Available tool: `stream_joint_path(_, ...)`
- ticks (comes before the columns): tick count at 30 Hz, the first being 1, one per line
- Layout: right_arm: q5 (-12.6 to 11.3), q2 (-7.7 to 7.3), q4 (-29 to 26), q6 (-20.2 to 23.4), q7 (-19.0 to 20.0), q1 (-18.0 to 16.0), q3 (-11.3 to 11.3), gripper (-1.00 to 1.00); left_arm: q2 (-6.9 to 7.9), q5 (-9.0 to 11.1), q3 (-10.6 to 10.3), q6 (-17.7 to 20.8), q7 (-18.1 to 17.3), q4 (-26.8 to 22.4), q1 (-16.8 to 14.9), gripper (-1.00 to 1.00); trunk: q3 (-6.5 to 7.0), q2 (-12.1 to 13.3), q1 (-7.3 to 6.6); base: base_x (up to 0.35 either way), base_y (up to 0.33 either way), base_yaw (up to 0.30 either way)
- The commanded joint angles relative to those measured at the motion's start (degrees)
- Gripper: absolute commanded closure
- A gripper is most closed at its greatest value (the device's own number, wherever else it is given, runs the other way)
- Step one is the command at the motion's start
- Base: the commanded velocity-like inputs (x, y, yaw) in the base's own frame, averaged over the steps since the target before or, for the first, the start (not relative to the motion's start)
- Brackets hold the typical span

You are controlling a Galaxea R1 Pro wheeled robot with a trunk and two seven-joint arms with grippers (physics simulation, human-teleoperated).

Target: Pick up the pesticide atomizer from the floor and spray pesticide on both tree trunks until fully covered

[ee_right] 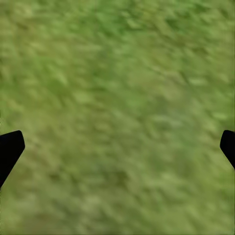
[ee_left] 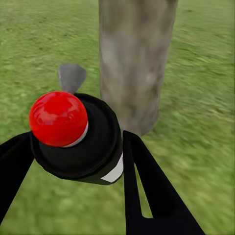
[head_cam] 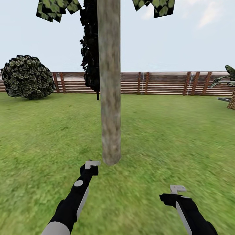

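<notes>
- While the left hand (ee_left: 73, 161) pinches the pesticide atomizer (ee_left: 78, 142) between its two black fingers (ee_left: 147, 186), the bottle's red cap (ee_left: 58, 118) faces the wrist camera, and a white label patch shows on its dark side.
- From the head view, the left hand (head_cam: 92, 166) reaches forward, low over the grass and just beside the foot of the tree trunk (head_cam: 110, 98), on its left side.
- A grey nozzle piece (ee_left: 72, 77) sticks out past the cap, toward the lawn beside the trunk (ee_left: 134, 58).
- Further to the right and nearer the robot, the right hand (head_cam: 174, 192) hangs over bare grass, well apart from the trunk.
- Its fingers (ee_right: 10, 149) are spread wide, with only blurred lawn (ee_right: 117, 98) between them.
- Straight ahead, the trunk rises as a thick column of pale, mottled grey-brown bark, branchless, with blocky green leaves (head_cam: 55, 8) at the top of the head view.
- Behind it stands a dark column-shaped tree (head_cam: 90, 49), mostly hidden by the trunk.
- Farther off to the left a round bush (head_cam: 27, 76) sits on the lawn, near the fence.
- At the back a brown slatted wooden fence (head_cam: 163, 83) runs across the garden, with a palm-like plant (head_cam: 228, 85) at the far right.
</notes>
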Motion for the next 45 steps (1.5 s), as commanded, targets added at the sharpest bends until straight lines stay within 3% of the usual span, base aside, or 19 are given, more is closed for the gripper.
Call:
stream_joint_path(1,-0.14,-0.04,-0.04,0.02,0.02,0.0,-0.06,-1.0,0.0,-0.02,-0.04,0.0,0.01,0.0,0.0,1.0,0.0,0.0,0.0,0.019,0.0,0.0)
stream_joint_path(7,-0.22,-0.07,-0.08,0.03,0.1,0.01,-0.04,-1.0,0.0,-0.02,0.13,0.34,0.0,-0.43,-1.33,1.0,0.0,0.0,0.0,0.006,0.0,0.0)
stream_joint_path(8,-0.17,-0.07,-0.09,0.03,0.11,0.01,0.06,-1.0,-0.02,0.02,0.13,5.23,-0.15,-0.88,-6.04,1.0,0.0,0.0,0.0,0.0,0.0,0.0)
stream_joint_path(10,0.02,-0.09,-0.09,0.03,0.11,0.0,0.12,-1.0,-0.06,0.03,0.1,11.71,-1.0,-0.98,-10.21,1.0,0.0,0.0,0.0,0.0,0.0,0.0)
stream_joint_path(12,0.15,-0.12,-0.09,0.03,0.11,-0.01,0.09,-1.0,-0.06,0.05,0.09,14.83,-1.83,-1.01,-12.59,1.0,0.0,0.0,0.0,0.0,0.0,0.0)
stream_joint_path(15,0.2,-0.69,-0.09,0.03,0.11,-0.01,0.07,-1.0,-0.02,0.04,0.12,17.17,-2.5,-0.99,-15.89,1.0,0.0,0.0,0.0,0.0,0.0,0.0)
stream_joint_path(19,-0.03,-3.61,-0.09,0.03,0.14,0.0,0.06,-1.0,0.01,-0.06,0.06,18.17,-2.74,-1.03,-19.14,1.0,0.0,0.0,0.0,0.0,0.0,0.0)
stream_joint_path(25,0.07,-4.89,-0.09,0.03,0.13,-0.02,0.09,-1.0,0.08,-0.01,0.03,18.33,-3.08,-0.93,-19.77,1.0,0.0,0.0,0.0,0.0,0.0,0.0)
stream_joint_path(31,0.3,-4.99,-0.09,0.03,0.12,-0.03,0.15,-1.0,0.0,-0.02,-0.09,18.37,-6.36,-0.96,-19.85,1.0,0.0,0.0,0.0,0.082,0.0,0.0)
stream_joint_path(39,0.35,-4.91,-0.04,-0.02,0.03,-0.01,0.18,-1.0,0.0,-0.02,-0.09,18.37,-6.83,-0.96,-19.85,1.0,0.0,0.0,0.0,0.31,0.0,0.0)
stream_joint_path(43,0.15,-4.95,-0.33,-0.05,0.05,0.09,-1.1,-1.0,1.32,0.04,0.23,18.25,-6.86,0.38,-18.54,1.0,0.0,0.0,0.0,0.0,0.0,0.0)
stream_joint_path(45,0.22,-4.93,-0.38,-0.05,0.08,0.11,-0.94,-1.0,1.03,0.06,0.22,18.89,-6.86,1.05,-17.88,1.0,0.0,0.0,0.0,0.0,0.0,0.0)
